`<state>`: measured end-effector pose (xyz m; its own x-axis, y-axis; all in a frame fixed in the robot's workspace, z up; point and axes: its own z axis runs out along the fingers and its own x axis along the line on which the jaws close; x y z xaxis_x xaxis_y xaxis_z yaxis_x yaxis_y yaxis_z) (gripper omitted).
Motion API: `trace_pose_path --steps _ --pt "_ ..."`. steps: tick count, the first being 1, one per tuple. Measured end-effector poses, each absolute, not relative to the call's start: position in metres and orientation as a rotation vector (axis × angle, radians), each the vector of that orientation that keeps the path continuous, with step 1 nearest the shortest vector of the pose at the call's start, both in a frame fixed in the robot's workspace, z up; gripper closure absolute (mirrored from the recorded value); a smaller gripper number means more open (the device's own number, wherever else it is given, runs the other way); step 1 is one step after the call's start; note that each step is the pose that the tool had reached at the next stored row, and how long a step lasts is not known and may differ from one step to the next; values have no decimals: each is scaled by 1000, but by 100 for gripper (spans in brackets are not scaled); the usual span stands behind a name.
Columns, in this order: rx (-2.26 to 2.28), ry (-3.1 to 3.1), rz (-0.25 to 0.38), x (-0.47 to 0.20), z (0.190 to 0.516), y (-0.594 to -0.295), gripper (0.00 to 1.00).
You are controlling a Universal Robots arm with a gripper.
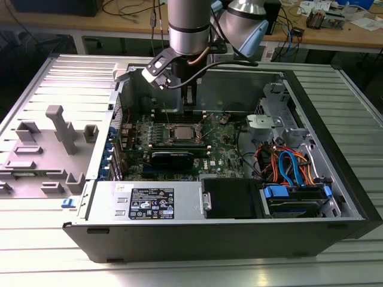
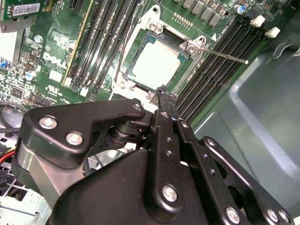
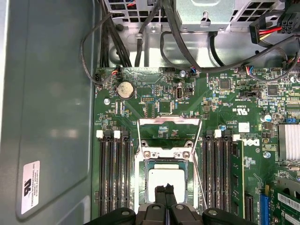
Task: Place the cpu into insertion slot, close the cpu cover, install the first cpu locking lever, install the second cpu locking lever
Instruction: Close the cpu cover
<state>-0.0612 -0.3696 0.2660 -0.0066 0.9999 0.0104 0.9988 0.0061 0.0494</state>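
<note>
The cpu (image 3: 167, 178) lies flat in the insertion slot (image 3: 146, 183), its silvery top (image 2: 157, 65) facing up. The cpu cover (image 3: 168, 123) stands open, tipped back on its hinge at the far edge of the slot, with green board showing through its cut-out. A thin locking lever (image 2: 227, 56) sticks out unlatched beside the socket. My gripper (image 3: 165, 190) is shut with nothing in it, its tips just above the cpu's near edge. In the exterior view the gripper (image 1: 190, 113) hangs inside the open case over the socket (image 1: 179, 133).
Long black memory slots (image 3: 115, 173) flank the socket on both sides. The case wall (image 3: 47, 108) is close by. Cables (image 1: 287, 164), a drive cage (image 1: 293, 197) and a black shroud (image 1: 230, 197) crowd the case's near side. A grey fixture (image 1: 60, 128) sits outside at the exterior view's left.
</note>
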Motion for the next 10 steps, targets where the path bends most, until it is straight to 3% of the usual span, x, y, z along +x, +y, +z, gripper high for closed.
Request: trace_pose_path --steps 10 --pt "2194 2208 66 -61 272 -370 89"
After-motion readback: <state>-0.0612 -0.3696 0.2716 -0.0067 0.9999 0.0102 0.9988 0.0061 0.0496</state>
